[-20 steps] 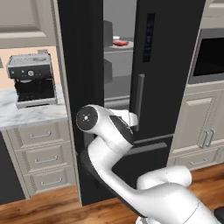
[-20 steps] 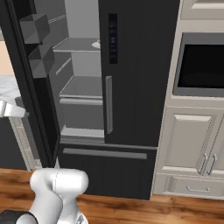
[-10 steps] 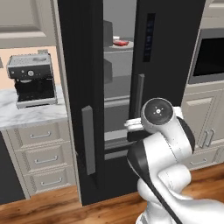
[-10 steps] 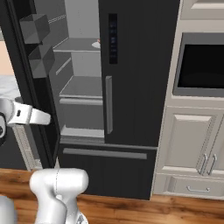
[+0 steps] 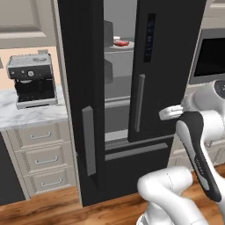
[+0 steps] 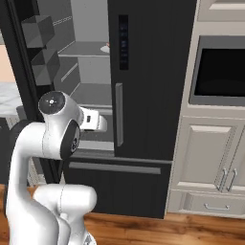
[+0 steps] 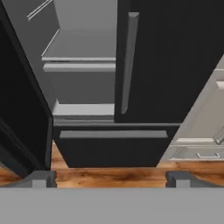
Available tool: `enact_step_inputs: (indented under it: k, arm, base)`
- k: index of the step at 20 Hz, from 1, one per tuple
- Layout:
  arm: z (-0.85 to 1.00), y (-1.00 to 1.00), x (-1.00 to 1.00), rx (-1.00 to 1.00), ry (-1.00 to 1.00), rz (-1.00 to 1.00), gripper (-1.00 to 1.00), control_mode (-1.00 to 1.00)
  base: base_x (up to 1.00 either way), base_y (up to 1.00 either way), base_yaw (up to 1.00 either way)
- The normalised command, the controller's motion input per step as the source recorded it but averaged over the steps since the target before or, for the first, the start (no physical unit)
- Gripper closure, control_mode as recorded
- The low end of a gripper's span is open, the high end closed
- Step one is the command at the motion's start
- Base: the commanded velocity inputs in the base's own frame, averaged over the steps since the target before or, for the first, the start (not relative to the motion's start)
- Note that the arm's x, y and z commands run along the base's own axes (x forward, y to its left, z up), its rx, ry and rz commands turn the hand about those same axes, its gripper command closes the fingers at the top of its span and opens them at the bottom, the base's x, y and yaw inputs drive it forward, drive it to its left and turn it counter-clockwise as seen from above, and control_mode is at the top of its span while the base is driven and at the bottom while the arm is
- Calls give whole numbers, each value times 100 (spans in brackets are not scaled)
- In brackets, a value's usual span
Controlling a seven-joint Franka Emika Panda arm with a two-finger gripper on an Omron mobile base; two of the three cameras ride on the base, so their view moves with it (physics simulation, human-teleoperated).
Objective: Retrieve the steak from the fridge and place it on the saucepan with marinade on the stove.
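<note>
The black fridge (image 5: 169, 61) stands with its left door (image 5: 85, 110) swung open and its right door (image 6: 153, 81) closed. On an upper grey shelf inside lies the red steak (image 5: 121, 43), on a white plate (image 6: 104, 48). My gripper (image 7: 111, 179) is open and holds nothing, its two dark fingertips (image 7: 40, 178) spread wide. It hovers in front of the fridge at mid height, well below the steak, and looks down at the lower shelves and the bottom drawer (image 7: 113, 146). The saucepan and the stove are out of view.
A coffee machine (image 5: 33, 81) sits on a marble counter (image 5: 26, 116) left of the fridge, with drawers (image 5: 41, 160) beneath. A built-in oven (image 6: 220, 67) and white cabinets (image 6: 215, 162) stand to the right. The open door juts out over the wood floor (image 7: 113, 175).
The arm has swung from in front of the open left door over to the right, and the hand now faces the fridge's lower part. The jaws stayed open.
</note>
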Motion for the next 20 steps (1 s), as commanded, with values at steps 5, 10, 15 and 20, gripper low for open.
enact_step_inputs:
  k: [5,10,15,20]
  arm:
    - [-2,-32,100,24,0,2,-100,-100]
    - [-11,0,100,3,-15,7,-100,-100]
    - [-19,-3,89,-5,-16,2,-100,-100]
    - [1,-20,81,-1,-3,6,-100,-100]
  base:
    - [0,0,0]
    - [0,0,0]
    - [0,0,0]
    - [0,0,0]
